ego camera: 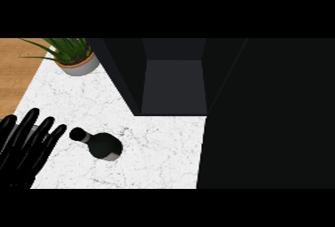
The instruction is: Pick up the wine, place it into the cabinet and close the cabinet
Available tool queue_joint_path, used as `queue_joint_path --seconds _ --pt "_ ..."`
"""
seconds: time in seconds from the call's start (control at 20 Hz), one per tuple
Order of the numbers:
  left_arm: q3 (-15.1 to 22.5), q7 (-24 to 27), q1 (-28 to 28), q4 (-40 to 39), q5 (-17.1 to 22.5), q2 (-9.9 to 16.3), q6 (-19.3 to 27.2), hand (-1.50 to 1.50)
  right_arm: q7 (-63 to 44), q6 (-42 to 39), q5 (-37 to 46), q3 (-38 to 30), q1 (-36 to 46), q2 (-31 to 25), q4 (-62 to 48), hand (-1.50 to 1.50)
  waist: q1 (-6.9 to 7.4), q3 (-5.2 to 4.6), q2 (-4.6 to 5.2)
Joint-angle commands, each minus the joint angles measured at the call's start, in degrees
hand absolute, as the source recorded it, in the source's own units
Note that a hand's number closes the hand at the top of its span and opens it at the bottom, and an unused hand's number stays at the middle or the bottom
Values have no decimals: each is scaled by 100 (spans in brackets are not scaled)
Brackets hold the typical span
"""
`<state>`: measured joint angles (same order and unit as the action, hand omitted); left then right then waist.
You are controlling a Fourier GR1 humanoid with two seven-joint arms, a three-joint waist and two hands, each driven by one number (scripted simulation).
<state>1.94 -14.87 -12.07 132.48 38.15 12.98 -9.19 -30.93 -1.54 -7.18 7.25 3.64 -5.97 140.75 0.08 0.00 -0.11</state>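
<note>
Wine bottle stood upright on the white marble counter, seen almost straight down its neck: cap toward upper left, wider dark body spreading toward lower right, so its long axis ran close to vertical with only a slight lean in the view. It lay just to the right of my left hand, near but apart, a strip of bare marble between my fingertips and the cap. That hand sat at the view's left edge, fingers straight and spread, pointing up and right, holding nothing. My right hand did not show anywhere, so the left was the nearer one as far as I could judge. Bottle looked dark, nearly black, glossy, with a narrow neck and a pale band low on the body. The cabinet stood open beyond the bottle, up and to the right, interior dark grey; its door appeared as a broad black slab along the right. Potted plant at upper left, well apart. Judgement: grasp not yet begun; a sideways approach to the body seemed called for.
</note>
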Motion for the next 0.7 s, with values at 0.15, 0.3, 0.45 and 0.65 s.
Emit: queue_joint_path --seconds 0.15,0.3,0.45,0.65 --pt "-926 56 225 -417 273 114 -221 -150 -554 84 -130 -8 233 -37 471 -150 -7 -2 7" --pt "-1015 190 104 -662 103 -3 -334 -150 -430 8 -277 -102 98 -10 506 -150 -11 -1 6" --pt "-1055 650 483 -1649 -237 -65 -680 -150 -553 76 -170 25 147 52 602 -150 -31 -2 8" --pt "-1401 954 330 -2379 -173 117 -1323 -150 -111 -126 -179 -69 -71 63 414 -150 -25 -1 10"
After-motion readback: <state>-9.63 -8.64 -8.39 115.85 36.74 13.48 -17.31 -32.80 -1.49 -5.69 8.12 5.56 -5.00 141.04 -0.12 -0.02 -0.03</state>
